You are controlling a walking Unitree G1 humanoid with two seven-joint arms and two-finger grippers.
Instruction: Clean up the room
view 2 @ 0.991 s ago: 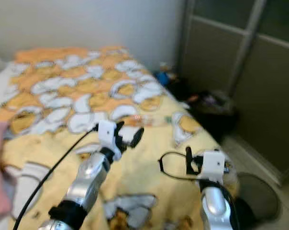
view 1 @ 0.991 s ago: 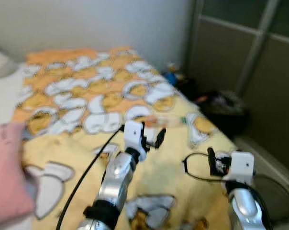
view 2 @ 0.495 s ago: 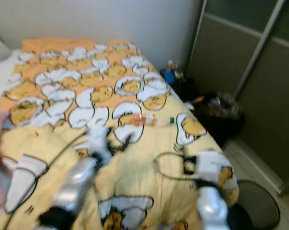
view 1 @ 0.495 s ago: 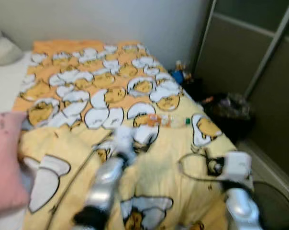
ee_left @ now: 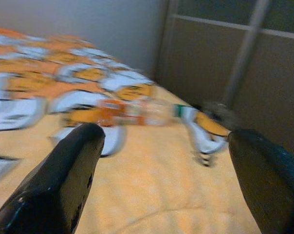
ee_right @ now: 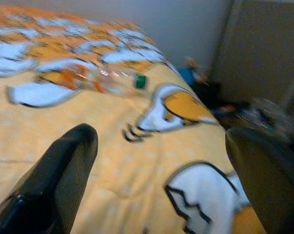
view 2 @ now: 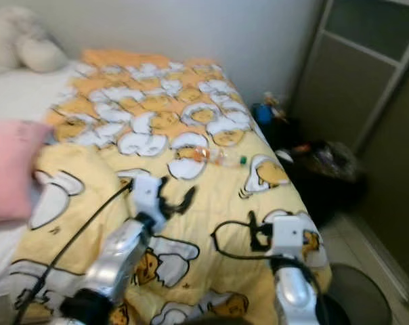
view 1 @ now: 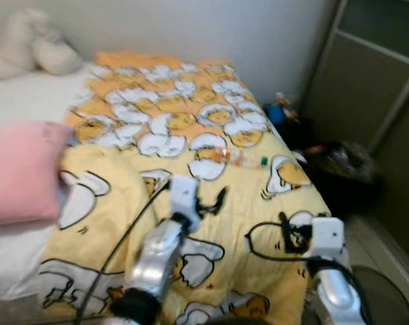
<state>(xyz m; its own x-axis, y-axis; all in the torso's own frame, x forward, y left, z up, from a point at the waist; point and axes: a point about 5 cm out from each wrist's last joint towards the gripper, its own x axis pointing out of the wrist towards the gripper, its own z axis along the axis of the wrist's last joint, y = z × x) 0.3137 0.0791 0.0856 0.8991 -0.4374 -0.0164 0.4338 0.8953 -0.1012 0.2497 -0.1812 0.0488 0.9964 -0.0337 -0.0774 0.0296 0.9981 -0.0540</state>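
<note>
A clear plastic bottle (view 1: 242,159) with an orange label and a green cap lies on its side on the yellow egg-print blanket (view 1: 245,203), near the bed's right edge. My left gripper (view 1: 211,202) hovers open over the blanket, a short way in front of the bottle. In the left wrist view the bottle (ee_left: 137,111) lies beyond the gap between the spread fingers. My right gripper (view 1: 286,231) is open above the blanket's near right corner, with nothing in it. The right wrist view also has the bottle (ee_right: 108,80) ahead of its fingers.
A pink pillow (view 1: 18,172) rests on the bed's left side, and white plush toys (view 1: 32,54) sit at its head. A black bag (view 1: 340,166) and small blue items (view 1: 280,112) stand on the floor right of the bed. A dark bin (view 1: 387,291) is at lower right.
The camera has swung, so the pillow, the plush toys and more of the bed's left side now show. Both grippers stay open over the blanket; the bottle has not moved.
</note>
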